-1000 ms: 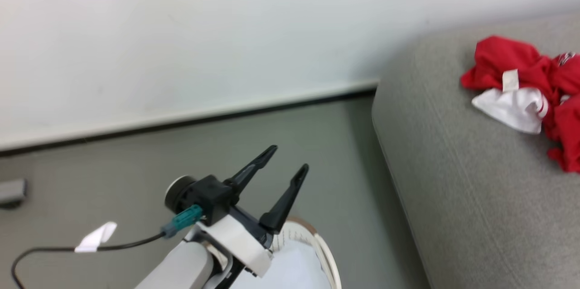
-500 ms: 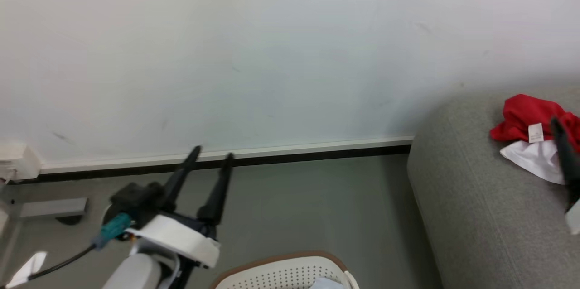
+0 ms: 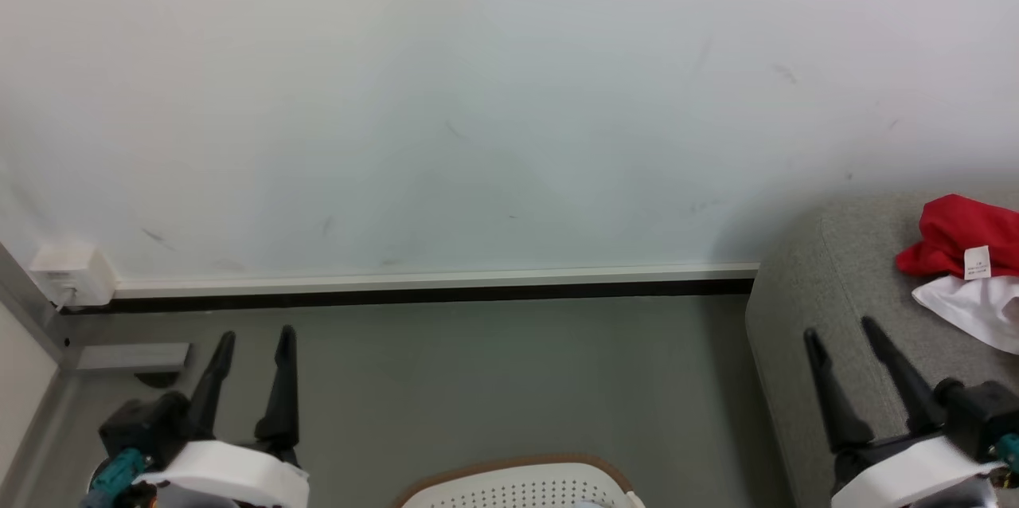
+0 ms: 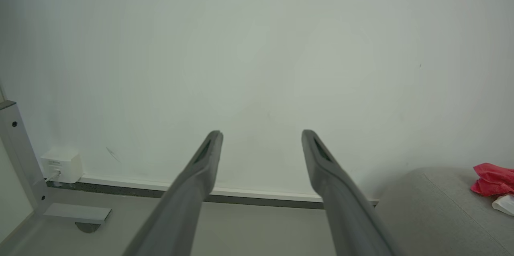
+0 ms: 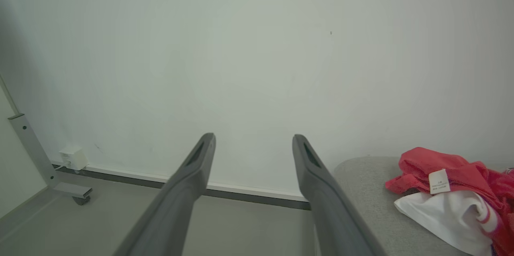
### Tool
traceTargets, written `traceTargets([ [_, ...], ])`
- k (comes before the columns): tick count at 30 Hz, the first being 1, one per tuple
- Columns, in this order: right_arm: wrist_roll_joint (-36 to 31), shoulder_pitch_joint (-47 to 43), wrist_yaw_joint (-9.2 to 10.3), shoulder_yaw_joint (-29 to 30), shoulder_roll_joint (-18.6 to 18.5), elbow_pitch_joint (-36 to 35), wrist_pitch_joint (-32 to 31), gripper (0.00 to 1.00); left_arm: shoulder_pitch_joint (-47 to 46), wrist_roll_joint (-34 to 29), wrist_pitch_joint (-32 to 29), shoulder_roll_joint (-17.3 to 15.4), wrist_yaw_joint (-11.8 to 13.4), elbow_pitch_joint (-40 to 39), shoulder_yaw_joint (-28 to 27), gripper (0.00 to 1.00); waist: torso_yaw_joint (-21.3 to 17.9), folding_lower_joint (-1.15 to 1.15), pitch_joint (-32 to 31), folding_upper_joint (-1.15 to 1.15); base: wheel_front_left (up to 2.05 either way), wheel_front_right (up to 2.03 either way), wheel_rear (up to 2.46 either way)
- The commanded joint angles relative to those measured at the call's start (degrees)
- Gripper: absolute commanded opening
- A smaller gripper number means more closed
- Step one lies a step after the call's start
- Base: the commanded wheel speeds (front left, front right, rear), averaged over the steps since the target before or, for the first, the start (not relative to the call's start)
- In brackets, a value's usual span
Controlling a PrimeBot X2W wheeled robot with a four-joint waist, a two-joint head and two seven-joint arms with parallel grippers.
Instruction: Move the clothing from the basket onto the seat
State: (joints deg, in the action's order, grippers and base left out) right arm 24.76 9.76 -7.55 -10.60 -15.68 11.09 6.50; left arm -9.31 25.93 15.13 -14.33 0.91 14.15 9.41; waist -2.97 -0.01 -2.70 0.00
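Since a second ago my camera has swung left and the left gripper (image 3: pixel 256 333) has risen a little; it and the right gripper (image 3: pixel 840 328) stand spread, empty. Clothes (image 3: pixel 959 241) lie on the sofa (image 3: pixel 844 253), far right. Reaching blind, I could clip the near basket (image 3: pixel 517 484), its inside hidden.

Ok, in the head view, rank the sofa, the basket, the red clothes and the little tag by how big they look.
Sofa, largest.
Red clothes and basket: similar, both cut off by the frame.
Tag, smallest.

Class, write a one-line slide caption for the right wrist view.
Open right gripper faces the wall; red clothing lies on the grey seat.
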Motion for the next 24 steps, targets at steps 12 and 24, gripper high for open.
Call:
traceTargets([
  [12, -3.35, -3.59, 0.13, -4.03, 5.55, 7.0, 8.66, 1.0, 6.27, -7.26, 0.01, 6.49, -2.64, 2.42, -7.08, 1.0, 0.42, 0.01, -0.82, 0.0, 0.0, 0.0, 0.0],
  [24, -4.87, -3.47, 0.13, -0.91, 7.41, 2.86, 8.62, 1.0, 5.26, -11.33, 0.01, 9.44, -5.86, 3.29, -11.58, 1.0, 0.41, 0.01, -0.73, 0.0, 0.0, 0.0, 0.0],
])
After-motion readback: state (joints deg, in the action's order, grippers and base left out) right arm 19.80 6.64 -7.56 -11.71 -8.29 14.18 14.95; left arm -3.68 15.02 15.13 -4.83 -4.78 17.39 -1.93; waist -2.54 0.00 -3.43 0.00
